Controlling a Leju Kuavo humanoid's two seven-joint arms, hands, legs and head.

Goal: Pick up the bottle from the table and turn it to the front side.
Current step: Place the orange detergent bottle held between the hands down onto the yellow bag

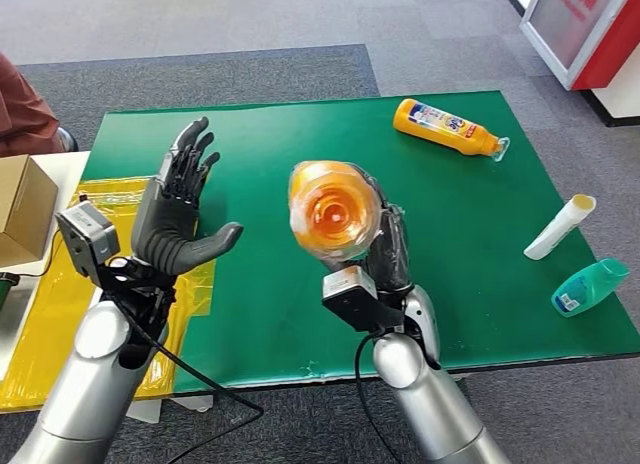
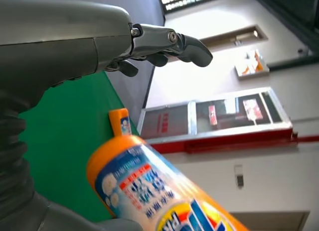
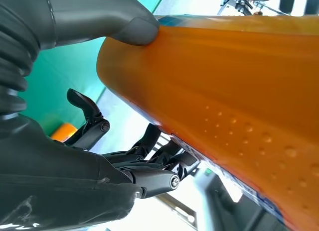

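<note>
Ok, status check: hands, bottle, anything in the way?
Right hand holds the orange bottle off the table, clear cap toward camera. Left hand open alongside, not touching. Nothing in the way.

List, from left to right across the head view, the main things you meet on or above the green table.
Open left hand → orange bottle held up by the right hand → orange labelled bottle lying flat → white tube → teal bottle.

A white tube (image 1: 560, 227) and teal bottle (image 1: 589, 286) lie near the green table (image 1: 468, 254) edge.
</note>
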